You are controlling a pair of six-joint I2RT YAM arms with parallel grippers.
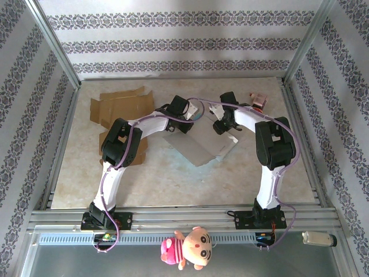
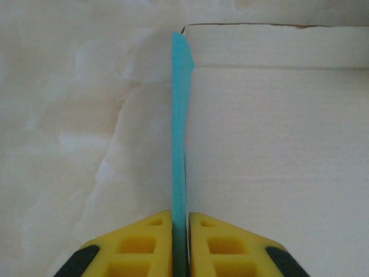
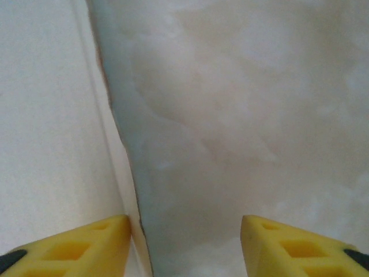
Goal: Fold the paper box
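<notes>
Two arms bend over a paper box point(image 1: 199, 147) in the middle of a marbled table point(image 1: 173, 184).
The table is pale beige with cloudy veins and has a soft shine. A metal frame point(image 1: 184, 219) runs along its near edge, and the walls point(image 1: 173, 43) carry wallpaper with purple ornament stripes. The box is grey-white, lies mostly flat and sits between the two wrists. The left fingers point(image 2: 153, 242) are clenched on a thin blue flap point(image 2: 180, 115), which stands on edge just beside the box's white panel. The right fingers point(image 3: 288, 242) are spread apart and grasp nothing, with the box's edge close to one of them. Brown cardboard point(image 1: 118, 107) lies at the back left, and a plush toy point(image 1: 187, 249) sits on the front rail.
</notes>
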